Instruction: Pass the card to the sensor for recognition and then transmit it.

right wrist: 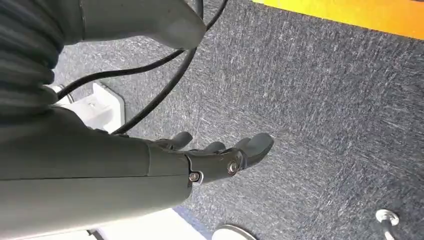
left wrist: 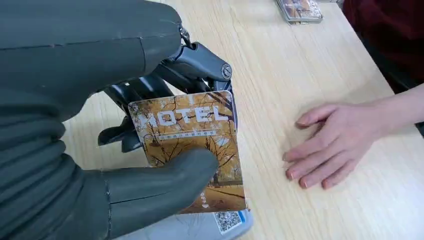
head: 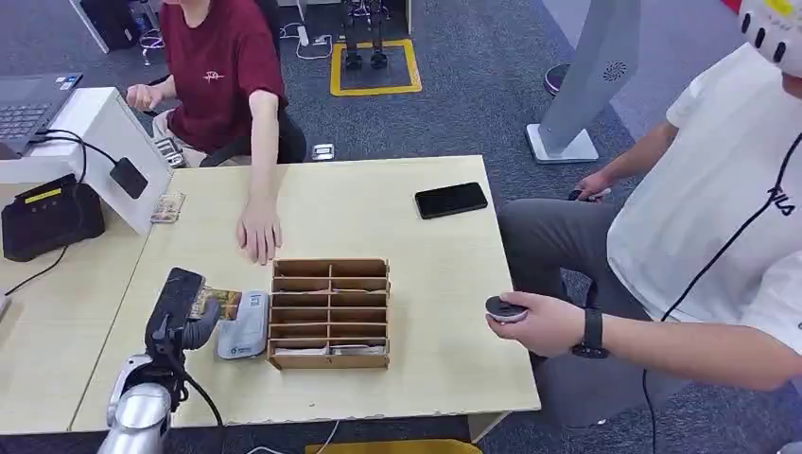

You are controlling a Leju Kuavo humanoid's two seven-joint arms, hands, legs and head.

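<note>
We are pinching the card (left wrist: pixel 187 150) in our left hand (left wrist: pixel 100 150) above the sensor (head: pixel 241 326); a thin grip risks slipping.

The yellow, tree-patterned card (left wrist: pixel 192 150) pinched in the left hand (left wrist: pixel 90 150) reads "HOTEL" in pale capitals, with smaller print beneath too fine to read. The person's white T-shirt (head: pixel 700 189) bears "FILA" in dark letters on its sleeve side.

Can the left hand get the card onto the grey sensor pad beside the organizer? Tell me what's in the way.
Probably yes. The left hand already holds the hotel card just over the grey sensor pad, with nothing between them. The person's hand rests on the table farther off, clear of the path.
</note>
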